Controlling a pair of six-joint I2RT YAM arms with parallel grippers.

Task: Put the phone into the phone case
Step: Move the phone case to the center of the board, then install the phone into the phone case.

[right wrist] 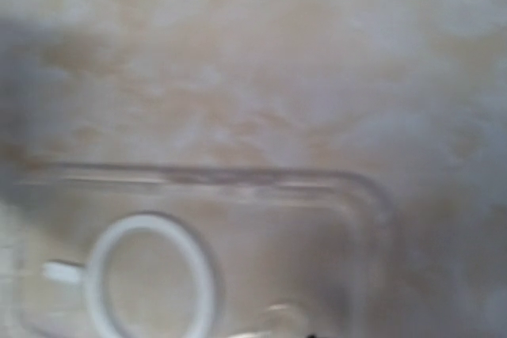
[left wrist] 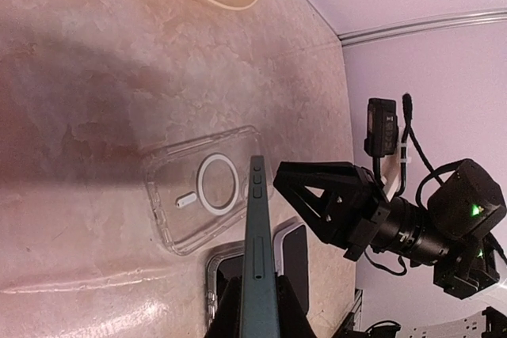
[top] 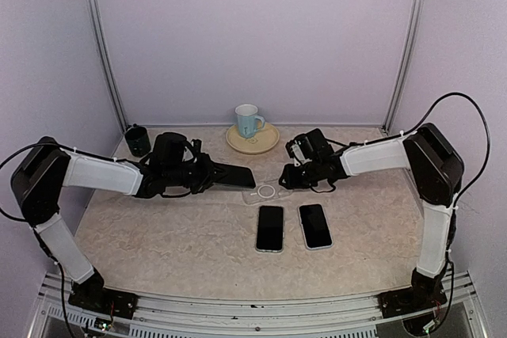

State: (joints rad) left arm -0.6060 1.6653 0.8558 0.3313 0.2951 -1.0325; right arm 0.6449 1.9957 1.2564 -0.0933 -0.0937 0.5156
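Left hand point(top: 204, 173) clamped on the dark phone point(top: 235, 176), held edge-on just left of the clear phone case point(top: 267, 192), their long axes roughly in line; right hand point(top: 289, 178) at the case's right end, its spread not discernible.

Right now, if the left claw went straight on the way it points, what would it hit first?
Probably the right gripper, just beyond the tip of the phone it carries; the clear case lies below that path. Depth is unclear.
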